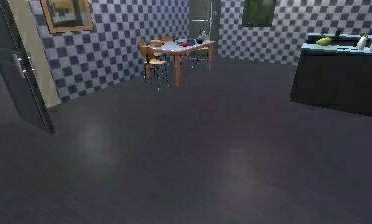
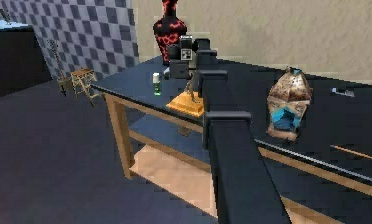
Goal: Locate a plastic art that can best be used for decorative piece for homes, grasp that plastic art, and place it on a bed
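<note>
A dark-topped table (image 2: 324,135) with wooden legs stands in the arm side view. On its far edge is a red and black vase-like piece (image 2: 171,24). Toward the right sits a brown, white and blue lantern-shaped object (image 2: 290,100). My arm rises from the bottom edge over the tabletop. The gripper (image 2: 177,62) ends just below the red and black piece, left of the two white squares. I cannot tell whether it holds anything. A small green and white bottle (image 2: 156,82) and a flat orange thing (image 2: 188,103) lie near the arm.
A thin stick (image 2: 351,151) and a small dark item (image 2: 343,92) lie on the table's right. A wooden chair (image 2: 83,80) stands beyond the table's left end. The forward view has open dark floor, a dining table (image 1: 180,48) with chairs, a dark counter (image 1: 334,80) and a door (image 1: 19,75).
</note>
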